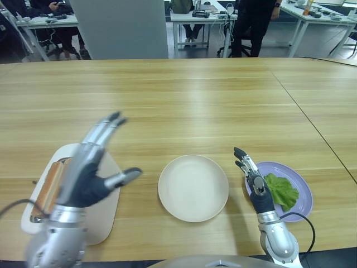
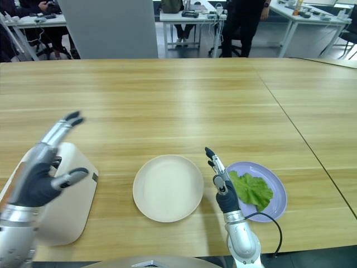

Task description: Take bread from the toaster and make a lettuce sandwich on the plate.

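Observation:
A cream toaster (image 1: 106, 215) lies at the near left of the table, with a brown slice of bread (image 1: 49, 184) showing in its top slot. My left hand (image 1: 89, 167) hovers over the toaster, fingers spread and open, holding nothing. A round cream plate (image 1: 193, 187) sits bare at the near centre. To its right a purple plate (image 1: 304, 192) carries a green lettuce leaf (image 1: 283, 191). My right hand (image 1: 254, 177) is held level between the two plates, fingers straight and open, just left of the lettuce.
The wooden table (image 1: 184, 106) stretches far back and has a seam (image 1: 301, 111) on the right side. Desks, chairs and seated people stand in the room behind, well away from the table.

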### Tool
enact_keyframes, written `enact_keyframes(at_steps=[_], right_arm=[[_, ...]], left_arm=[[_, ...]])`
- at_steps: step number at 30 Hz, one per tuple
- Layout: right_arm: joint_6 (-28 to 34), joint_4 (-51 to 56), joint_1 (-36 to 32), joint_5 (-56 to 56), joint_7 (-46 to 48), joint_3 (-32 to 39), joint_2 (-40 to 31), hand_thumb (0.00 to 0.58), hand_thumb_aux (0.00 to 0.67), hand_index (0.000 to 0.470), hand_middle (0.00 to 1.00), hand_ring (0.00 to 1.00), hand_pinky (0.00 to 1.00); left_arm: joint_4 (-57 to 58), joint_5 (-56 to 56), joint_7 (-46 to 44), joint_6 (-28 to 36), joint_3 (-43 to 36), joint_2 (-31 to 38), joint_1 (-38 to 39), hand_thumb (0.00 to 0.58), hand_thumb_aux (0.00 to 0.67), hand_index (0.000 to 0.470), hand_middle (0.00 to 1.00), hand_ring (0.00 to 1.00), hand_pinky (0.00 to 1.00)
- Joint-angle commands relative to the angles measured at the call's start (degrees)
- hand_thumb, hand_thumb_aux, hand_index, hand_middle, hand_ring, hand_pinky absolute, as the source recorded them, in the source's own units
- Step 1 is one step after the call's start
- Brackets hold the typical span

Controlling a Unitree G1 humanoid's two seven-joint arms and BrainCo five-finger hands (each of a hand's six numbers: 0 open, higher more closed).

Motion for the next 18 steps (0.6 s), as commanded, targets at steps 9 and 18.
enact_keyframes(at_steps=[9,18], right_arm=[[2.07,-1.25,2.84,5.10,-1.01,-2.16,2.73,0.000,0.000,0.000,0.00,0.00,0.00],[2.43,-0.13,2.32,2.95,-1.59,-2.43,2.08,0.000,0.000,0.000,0.00,0.00,0.00]], left_arm=[[10.21,-4.83,-11.78,6.49,28.25,7.25,10.19,0.000,0.000,0.000,0.00,0.00,0.00],[15.57,-2.57,-14.02,3.91,25.98,5.67,16.69,0.000,0.000,0.000,0.00,0.00,0.00]])
